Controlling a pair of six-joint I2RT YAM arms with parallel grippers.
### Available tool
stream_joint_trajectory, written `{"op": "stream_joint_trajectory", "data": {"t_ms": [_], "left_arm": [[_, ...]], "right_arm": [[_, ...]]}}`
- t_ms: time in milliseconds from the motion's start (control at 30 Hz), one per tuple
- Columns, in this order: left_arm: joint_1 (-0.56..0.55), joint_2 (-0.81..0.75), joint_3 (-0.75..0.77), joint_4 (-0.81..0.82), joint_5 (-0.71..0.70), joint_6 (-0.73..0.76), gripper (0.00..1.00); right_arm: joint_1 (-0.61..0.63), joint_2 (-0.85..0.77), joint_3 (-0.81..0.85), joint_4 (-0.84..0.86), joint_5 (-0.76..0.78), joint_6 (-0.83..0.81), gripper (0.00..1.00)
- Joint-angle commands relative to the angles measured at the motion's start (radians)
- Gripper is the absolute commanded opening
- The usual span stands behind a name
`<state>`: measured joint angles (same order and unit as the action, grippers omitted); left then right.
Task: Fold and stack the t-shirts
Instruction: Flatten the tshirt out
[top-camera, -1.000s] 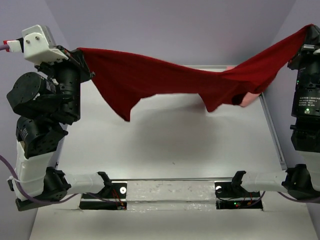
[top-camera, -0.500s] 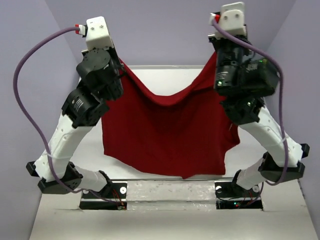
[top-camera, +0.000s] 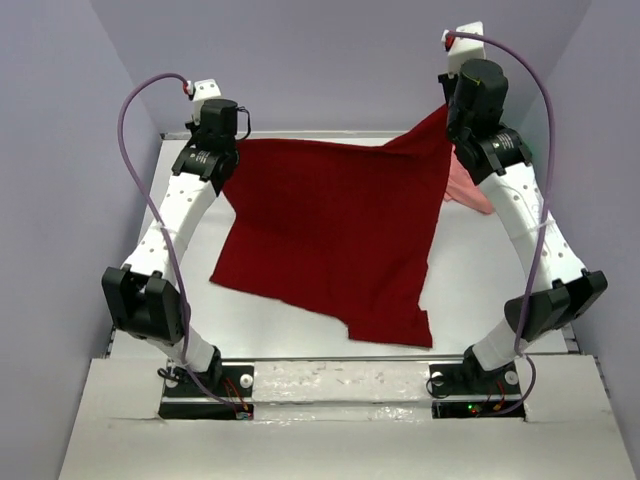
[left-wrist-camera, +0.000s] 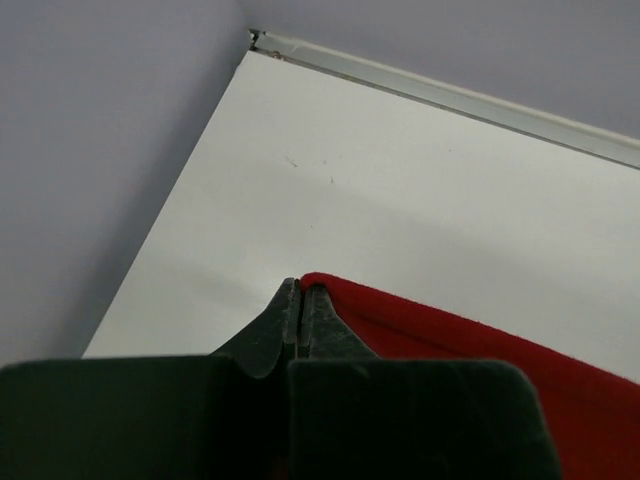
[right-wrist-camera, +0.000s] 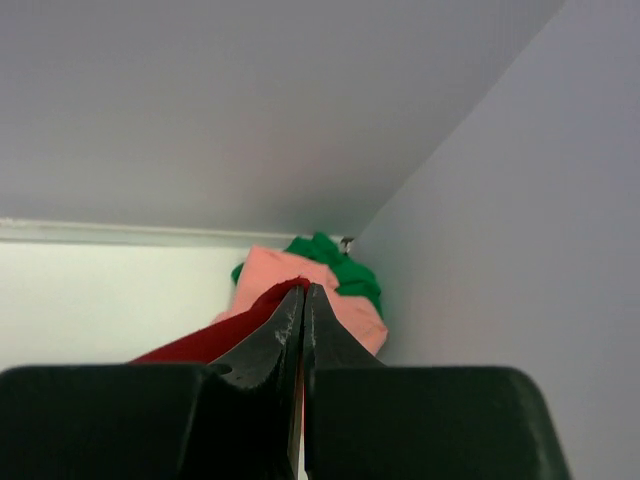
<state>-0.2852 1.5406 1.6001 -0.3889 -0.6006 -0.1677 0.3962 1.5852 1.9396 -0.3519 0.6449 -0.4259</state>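
The dark red t-shirt (top-camera: 335, 225) lies spread over the middle of the table, its far edge held up at both corners. My left gripper (top-camera: 232, 152) is shut on the far left corner (left-wrist-camera: 330, 295). My right gripper (top-camera: 447, 118) is shut on the far right corner (right-wrist-camera: 270, 305), raised high above the table. The salmon pink t-shirt (top-camera: 468, 185) lies bunched at the far right; it also shows in the right wrist view (right-wrist-camera: 300, 280). The green t-shirt (right-wrist-camera: 340, 262) is crumpled behind it in the far right corner, hidden in the top view.
Purple walls close in the table (top-camera: 490, 260) on the left, back and right. A metal rail (left-wrist-camera: 450, 95) runs along the far edge. The arm bases (top-camera: 345, 385) stand at the near edge.
Both arms have swung the hanging red shirt away from the camera and down, so it now lies spread on the table. Both grippers stay shut on its corners.
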Motion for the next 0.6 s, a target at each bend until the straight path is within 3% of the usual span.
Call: {"op": "stream_joint_trajectory", "data": {"t_ms": [0,267,567], "left_arm": [[0.063,0.045,0.032,0.097,0.054,-0.049,0.0],[0.1,0.211,0.067,0.151,0.079,-0.059,0.0],[0.101,0.306,0.095,0.167,0.098,-0.053,0.0]], "right_arm": [[-0.071,0.048,-0.076,-0.039,-0.195,0.174,0.0],[-0.137,0.182,-0.137,-0.036,-0.291,0.214,0.0],[-0.167,0.197,-0.14,-0.025,-0.333,0.234,0.0]]}}
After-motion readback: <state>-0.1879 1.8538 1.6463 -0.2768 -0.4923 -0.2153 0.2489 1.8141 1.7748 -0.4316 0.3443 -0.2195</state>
